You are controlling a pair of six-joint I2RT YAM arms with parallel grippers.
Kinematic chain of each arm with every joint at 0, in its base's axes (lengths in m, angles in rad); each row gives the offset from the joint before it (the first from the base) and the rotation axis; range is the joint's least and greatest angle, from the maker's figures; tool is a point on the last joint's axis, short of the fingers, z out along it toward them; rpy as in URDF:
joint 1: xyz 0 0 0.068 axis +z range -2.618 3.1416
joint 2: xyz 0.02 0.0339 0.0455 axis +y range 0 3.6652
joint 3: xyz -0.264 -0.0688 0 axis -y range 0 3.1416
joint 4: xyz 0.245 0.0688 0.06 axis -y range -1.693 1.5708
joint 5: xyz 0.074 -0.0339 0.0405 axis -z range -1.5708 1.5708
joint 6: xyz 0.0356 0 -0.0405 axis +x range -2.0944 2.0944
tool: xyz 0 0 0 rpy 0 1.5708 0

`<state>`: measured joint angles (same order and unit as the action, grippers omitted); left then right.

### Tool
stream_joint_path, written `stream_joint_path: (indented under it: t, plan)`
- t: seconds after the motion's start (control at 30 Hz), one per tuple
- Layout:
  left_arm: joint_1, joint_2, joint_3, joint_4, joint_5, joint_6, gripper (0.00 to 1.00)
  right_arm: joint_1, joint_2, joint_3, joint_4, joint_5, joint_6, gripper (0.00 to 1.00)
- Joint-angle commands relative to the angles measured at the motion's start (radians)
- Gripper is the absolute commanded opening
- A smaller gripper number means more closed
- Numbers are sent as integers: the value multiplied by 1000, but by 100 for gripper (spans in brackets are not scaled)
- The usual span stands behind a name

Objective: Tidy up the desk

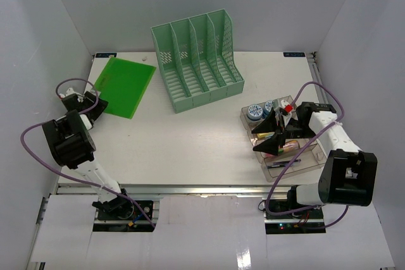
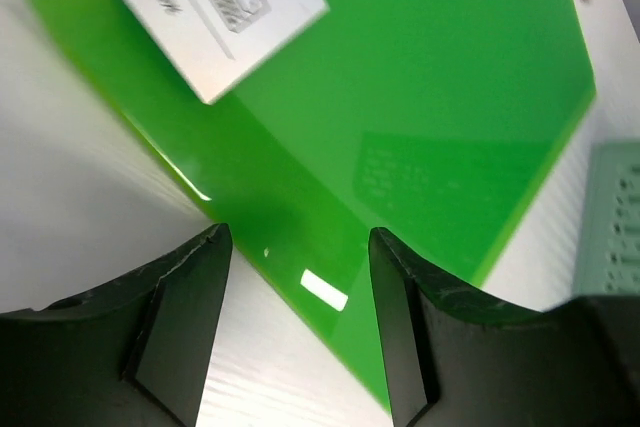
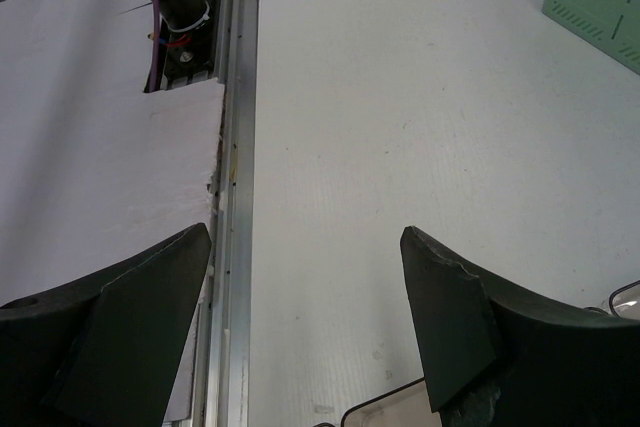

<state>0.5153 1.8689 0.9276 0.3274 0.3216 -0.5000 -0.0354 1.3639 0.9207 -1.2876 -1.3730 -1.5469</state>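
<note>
The white bench fills a white-walled booth, with its metal rail along the near edge. The left tool gapes empty over a green folder at far left. The right tool is spread wide and empty above a clear tray.

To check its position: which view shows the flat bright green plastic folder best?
Top external: the whole flat bright green plastic folder lies on the white desk, left of the pale green slotted rack. Left wrist shows only part, close up, with a white label. Right wrist shows none.
</note>
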Motion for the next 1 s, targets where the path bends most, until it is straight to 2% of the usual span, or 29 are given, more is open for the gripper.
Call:
stream_joint_path:
  t: [0.0,0.27,0.4,0.6,0.73,0.97]
  plan:
    - [-47,-108,-10,-46,44,131,74,13,-30,38,-22,-43,2,83]
    - [-90,-43,193,-171,53,319,76,18,-43,41,-22,-48,22,83]
    - [-89,33,333,-197,114,422,76,20,-42,46,-22,-51,32,83]
    - [-88,208,526,-240,126,669,85,20,-49,43,-22,-53,47,83]
    - [-79,284,628,-266,78,721,87,20,-52,44,-22,-55,51,83]
    - [-55,377,712,-265,58,752,88,22,-48,41,-22,-58,53,83]
